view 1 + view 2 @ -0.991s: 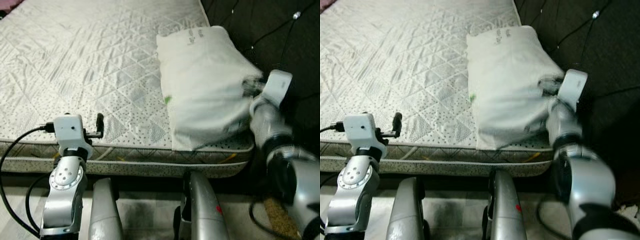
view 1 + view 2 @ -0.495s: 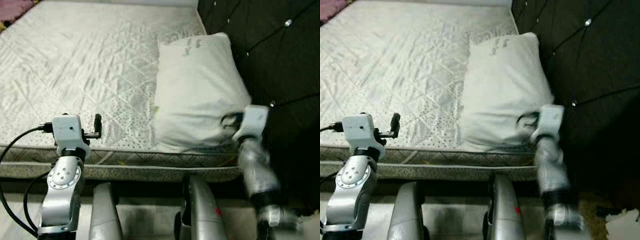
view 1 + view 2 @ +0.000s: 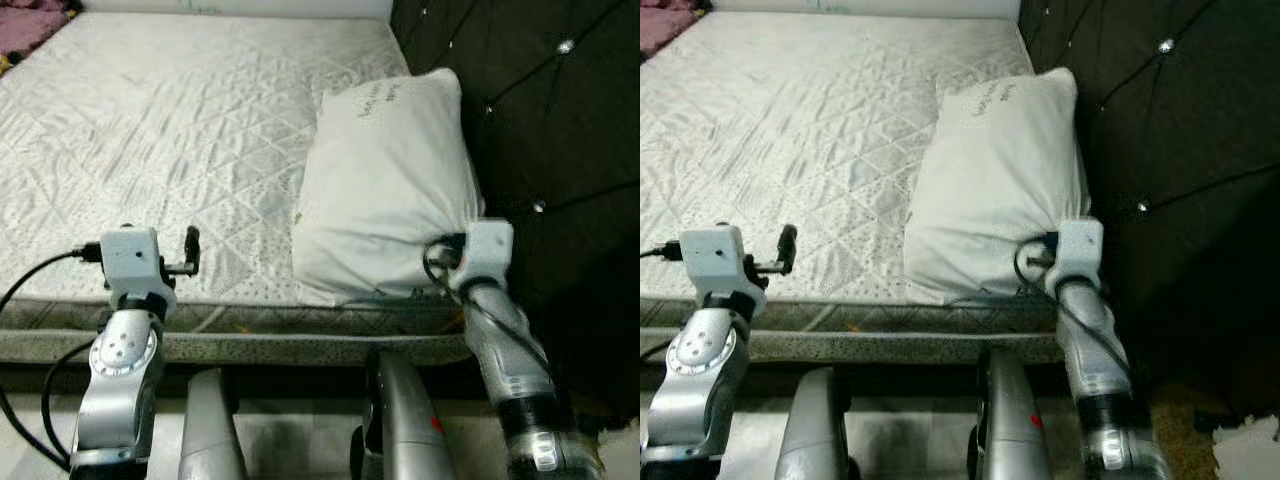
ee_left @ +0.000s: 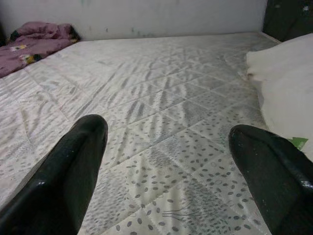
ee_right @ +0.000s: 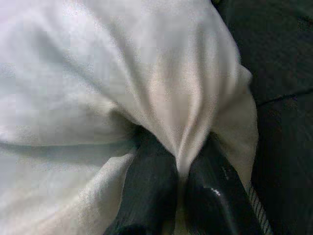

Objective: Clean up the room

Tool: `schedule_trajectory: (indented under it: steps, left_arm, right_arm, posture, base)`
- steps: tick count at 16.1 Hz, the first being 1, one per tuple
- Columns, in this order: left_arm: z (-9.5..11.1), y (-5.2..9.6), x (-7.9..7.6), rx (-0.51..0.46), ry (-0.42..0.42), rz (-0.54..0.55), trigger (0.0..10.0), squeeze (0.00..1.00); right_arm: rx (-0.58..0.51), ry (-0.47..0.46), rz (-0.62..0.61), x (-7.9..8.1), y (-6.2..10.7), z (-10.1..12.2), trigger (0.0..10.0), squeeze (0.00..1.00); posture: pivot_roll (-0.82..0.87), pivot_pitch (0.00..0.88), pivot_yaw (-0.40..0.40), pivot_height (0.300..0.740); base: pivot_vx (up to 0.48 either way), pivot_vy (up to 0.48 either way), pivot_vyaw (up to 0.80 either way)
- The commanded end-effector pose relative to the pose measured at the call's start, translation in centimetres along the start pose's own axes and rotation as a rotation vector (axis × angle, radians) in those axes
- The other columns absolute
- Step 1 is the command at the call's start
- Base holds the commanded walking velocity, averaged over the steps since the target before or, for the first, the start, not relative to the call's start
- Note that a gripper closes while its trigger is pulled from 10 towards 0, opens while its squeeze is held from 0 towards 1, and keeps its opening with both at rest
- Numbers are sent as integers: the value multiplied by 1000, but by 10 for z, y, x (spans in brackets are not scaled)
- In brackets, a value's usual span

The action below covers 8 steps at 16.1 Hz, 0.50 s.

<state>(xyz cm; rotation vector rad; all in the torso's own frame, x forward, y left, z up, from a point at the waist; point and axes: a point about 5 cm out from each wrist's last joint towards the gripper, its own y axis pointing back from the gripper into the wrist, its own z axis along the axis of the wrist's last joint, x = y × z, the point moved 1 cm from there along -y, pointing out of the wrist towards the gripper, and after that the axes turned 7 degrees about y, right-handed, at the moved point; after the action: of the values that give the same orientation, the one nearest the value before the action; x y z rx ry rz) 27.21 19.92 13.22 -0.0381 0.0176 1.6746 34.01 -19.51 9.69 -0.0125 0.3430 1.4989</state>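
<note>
Our right gripper (image 5: 178, 169) pinched the pillow (image 3: 385, 190) corner — placement on the mattress (image 3: 180, 130) looked unfinished. Left gripper (image 4: 171, 171) hovered, fingers apart — empty.

two silver arms with rounded metal joints, the left arm (image 3: 118, 385) studded with small screws around a disc-shaped joint and trailing a black cable. each wrist carries a boxy white camera housing, the right arm (image 3: 505, 360) looped by a black cable. the left pincer (image 4: 166, 181) has thick, glossy black fingers (image 4: 73, 171).
</note>
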Motion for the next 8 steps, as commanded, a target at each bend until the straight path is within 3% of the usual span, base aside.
schedule_trajectory:
  steps: [1,3,5,8]
  left_arm:
    - [-1,-2,3,10,-16,4,10000,0]
    - [1,-4,6,5,-27,9,10000,0]
    - [2,-6,11,-2,-31,27,10000,0]
    - [0,-7,13,-1,-30,38,10000,0]
  right_arm:
    - [-39,27,-15,-12,-13,16,0,0]
    - [-41,79,-150,-57,-35,45,0,0]
    - [-56,134,-233,-93,-41,74,0,0]
    - [-30,226,-283,-120,-42,89,0,0]
  posture:
    - [53,0,-10,528]
    - [57,0,-12,528]
    - [58,0,-16,528]
    - [51,0,-20,528]
  base:
    - [0,0,0]
    - [0,0,0]
    - [0,0,0]
    - [0,0,0]
